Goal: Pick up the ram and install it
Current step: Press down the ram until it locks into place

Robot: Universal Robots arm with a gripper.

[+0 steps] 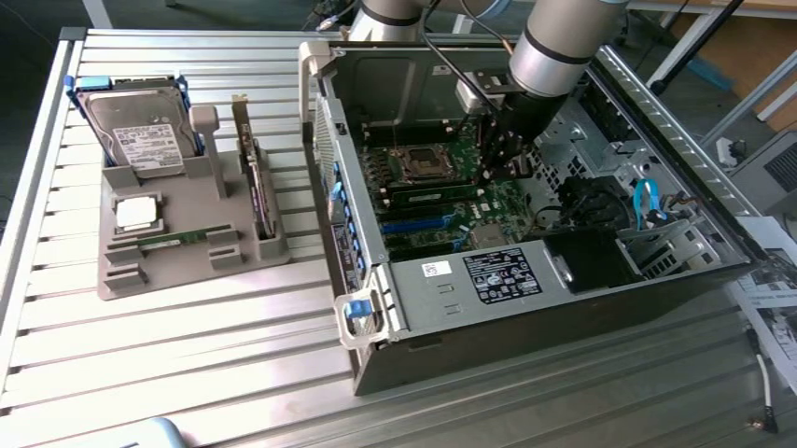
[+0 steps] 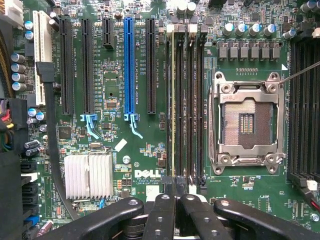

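- Gripper (image 2: 176, 186) with fingertips pressed together, nothing visible pinched between them; down inside the open computer case (image 1: 536, 280), low over the motherboard (image 2: 125, 155).
- One ram (image 2: 173, 100) already standing on edge in a memory slot, its thin top edge starting right at the fingertips and running straight away from them.
- Long axis of that ram: in line with the gripper's forward reach, parallel to the neighbouring empty black slots and to the blue slot (image 2: 129, 65) off to one side.
- Processor socket (image 2: 246, 122) lying open on the other side of the slot bank, near the gripper but apart from it.
- Contact between fingertips and the near end of the ram: cannot tell; close enough to be pressing on it, judged from the overlap in the wrist view.
- Same ram in the exterior view (image 1: 430, 195): a green strip just beside the gripper (image 1: 509, 168), toward the exterior view's left.
- Second ram (image 1: 178, 240) standing on edge in the grey holder (image 1: 187, 271), outside the case and well apart from the gripper, untouched.
- Judgement: work centred on the seated stick, not the far one; seating depth not readable.
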